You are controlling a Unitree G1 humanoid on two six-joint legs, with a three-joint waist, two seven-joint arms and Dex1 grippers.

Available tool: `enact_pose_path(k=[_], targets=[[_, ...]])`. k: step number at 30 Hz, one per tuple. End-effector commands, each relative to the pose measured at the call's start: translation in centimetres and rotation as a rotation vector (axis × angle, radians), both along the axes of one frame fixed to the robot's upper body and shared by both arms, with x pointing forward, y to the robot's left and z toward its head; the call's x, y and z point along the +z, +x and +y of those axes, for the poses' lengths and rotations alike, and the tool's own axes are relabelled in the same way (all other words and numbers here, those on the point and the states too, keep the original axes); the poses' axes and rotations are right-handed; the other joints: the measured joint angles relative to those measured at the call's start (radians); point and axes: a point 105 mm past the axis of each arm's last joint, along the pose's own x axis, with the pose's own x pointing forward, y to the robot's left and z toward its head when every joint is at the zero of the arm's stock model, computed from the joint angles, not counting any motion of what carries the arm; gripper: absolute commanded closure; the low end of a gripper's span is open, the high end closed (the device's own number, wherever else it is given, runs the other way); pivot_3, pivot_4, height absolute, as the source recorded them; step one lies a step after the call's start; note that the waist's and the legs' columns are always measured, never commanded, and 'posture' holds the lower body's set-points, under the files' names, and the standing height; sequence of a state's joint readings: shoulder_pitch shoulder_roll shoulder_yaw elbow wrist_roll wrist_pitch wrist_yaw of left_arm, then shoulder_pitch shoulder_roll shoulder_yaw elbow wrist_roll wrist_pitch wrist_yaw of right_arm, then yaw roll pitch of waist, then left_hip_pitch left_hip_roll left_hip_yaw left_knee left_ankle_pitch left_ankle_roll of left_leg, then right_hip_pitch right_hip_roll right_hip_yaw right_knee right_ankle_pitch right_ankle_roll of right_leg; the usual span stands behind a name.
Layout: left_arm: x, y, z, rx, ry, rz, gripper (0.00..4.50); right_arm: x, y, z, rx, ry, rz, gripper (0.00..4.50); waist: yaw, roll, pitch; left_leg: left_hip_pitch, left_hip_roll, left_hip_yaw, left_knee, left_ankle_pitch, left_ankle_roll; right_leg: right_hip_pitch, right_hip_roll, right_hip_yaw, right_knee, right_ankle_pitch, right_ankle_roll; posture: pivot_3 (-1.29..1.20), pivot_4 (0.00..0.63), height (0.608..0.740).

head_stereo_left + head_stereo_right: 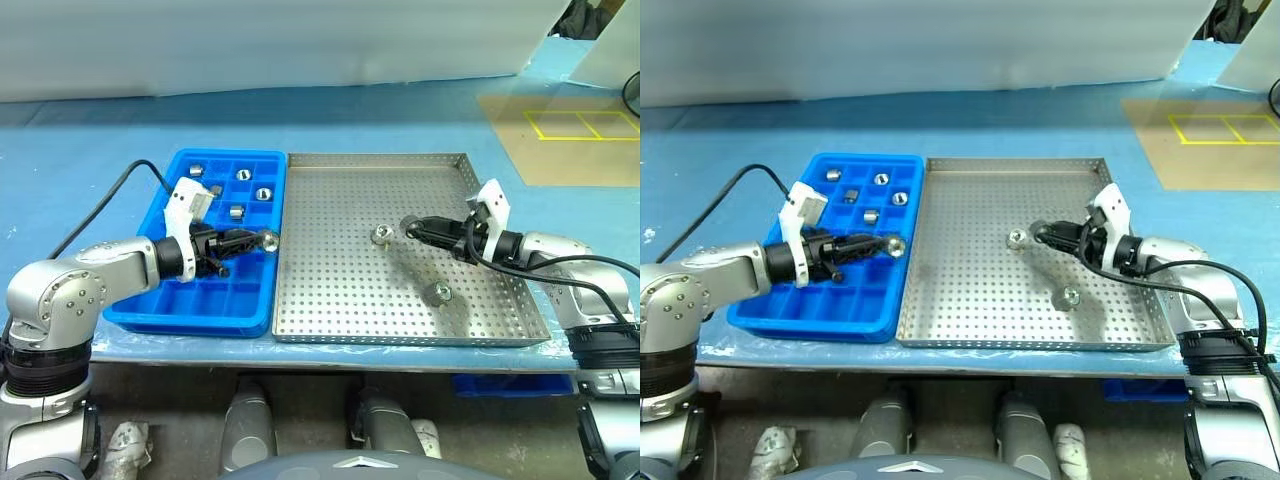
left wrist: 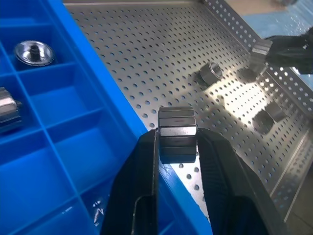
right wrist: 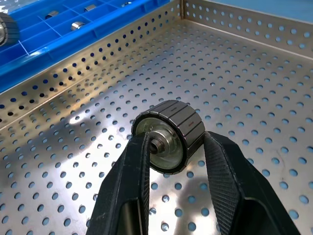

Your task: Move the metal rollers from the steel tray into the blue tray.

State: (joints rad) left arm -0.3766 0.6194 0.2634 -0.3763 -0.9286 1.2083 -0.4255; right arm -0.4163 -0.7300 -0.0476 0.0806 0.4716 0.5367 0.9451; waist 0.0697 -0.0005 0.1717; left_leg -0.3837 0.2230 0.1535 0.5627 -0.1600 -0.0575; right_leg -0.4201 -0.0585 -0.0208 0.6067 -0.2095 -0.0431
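Observation:
My left gripper (image 1: 262, 239) is shut on a metal roller (image 2: 177, 128) and hangs over the right edge of the blue tray (image 1: 190, 315), near the steel tray (image 1: 340, 200). Several rollers (image 1: 243, 174) lie in the blue tray's far compartments. On the other side, my right gripper (image 1: 415, 227) is shut on another roller (image 3: 176, 125) above the steel tray's perforated floor. Two loose rollers rest on that floor: one (image 1: 381, 234) just left of the right gripper's tip, and one (image 1: 438, 293) nearer the front rim.
The two trays sit side by side on a blue-covered table (image 1: 100, 140). A white panel (image 1: 280, 40) stands along the back. A brown mat with yellow tape lines (image 1: 580, 125) lies at the far right.

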Motion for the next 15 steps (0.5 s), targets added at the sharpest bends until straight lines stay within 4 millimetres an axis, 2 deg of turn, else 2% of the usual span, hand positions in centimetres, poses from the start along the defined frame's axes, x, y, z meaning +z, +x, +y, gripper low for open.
enact_pose_path(k=[1, 4, 8, 15], targets=[[1.4, 1.1, 1.5, 0.182, -0.004, -0.128, 3.69, 1.8, -0.2, 1.2, 0.046, 0.028, -0.062, 3.29, 0.000, 0.000, 0.000, 0.000, 0.000, 0.000, 0.000, 0.000, 0.000, 0.000, 0.000, 0.000, 0.000, 0.000, 0.000, -0.02, 0.150, 0.740], [1.6, 1.4, 1.9, 0.291, -0.027, -0.164, 3.69, 1.6, -0.1, 2.0, 0.067, 0.034, -0.057, 3.29, 0.001, 0.000, 0.000, -0.001, 0.000, 0.000, 0.001, 0.000, 0.000, 0.000, 0.000, 0.000, 0.000, 0.000, 0.000, 0.00, 0.150, 0.740], [0.8, 1.2, 2.5, 0.410, -0.027, -0.167, 3.69, 2.0, 0.1, 3.3, 0.110, 0.053, -0.062, 3.29, 0.000, 0.000, 0.000, -0.001, 0.000, 0.000, 0.001, 0.000, 0.000, 0.000, 0.000, -0.001, 0.000, 0.000, 0.000, 0.03, 0.150, 0.740], [-0.4, 0.9, 4.7, 0.640, -0.028, -0.166, 3.69, 2.1, 0.3, 5.0, 0.170, 0.065, -0.058, 3.29, 0.010, 0.000, 0.000, -0.001, 0.000, -0.001, 0.001, 0.000, 0.001, 0.000, 0.000, -0.001, 0.000, 0.000, 0.000, 0.08, 0.150, 0.740]])
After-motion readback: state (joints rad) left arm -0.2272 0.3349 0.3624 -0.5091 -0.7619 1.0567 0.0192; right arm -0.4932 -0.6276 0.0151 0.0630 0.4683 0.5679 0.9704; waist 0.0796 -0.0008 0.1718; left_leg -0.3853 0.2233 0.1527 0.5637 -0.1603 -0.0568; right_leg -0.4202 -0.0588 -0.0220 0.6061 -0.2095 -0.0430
